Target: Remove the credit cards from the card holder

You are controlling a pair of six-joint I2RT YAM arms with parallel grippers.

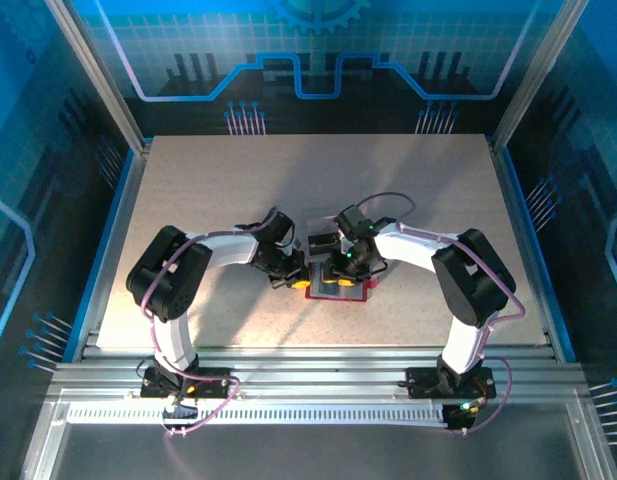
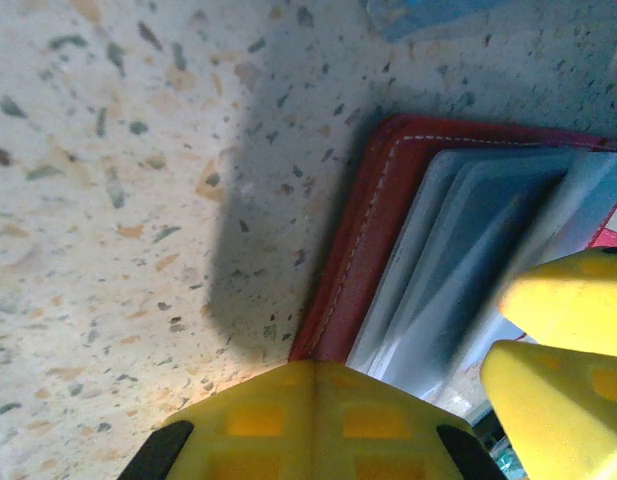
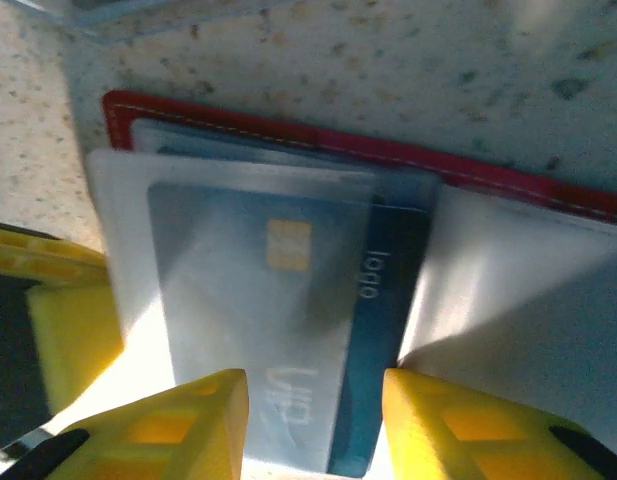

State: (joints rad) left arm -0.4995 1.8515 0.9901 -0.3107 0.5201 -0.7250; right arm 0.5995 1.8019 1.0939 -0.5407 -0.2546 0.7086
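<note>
One blue card (image 3: 268,300) partly out of card holder (image 3: 288,128); left jaws clenched, right jaws unclear.

Looked like a robotics lab cell: speckled tabletop (image 1: 188,200) boxed by blue circuit-print panels (image 1: 318,50), alu frame rails (image 1: 318,365), L arm (image 1: 173,275) & R arm (image 1: 473,280) bolted on.

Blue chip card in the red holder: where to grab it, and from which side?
Grip the blue card by its free long edge, the one nearest the right pincer. Its far edge sits tucked in the card holder pocket, so come from the open side and likely pull along its width.
</note>
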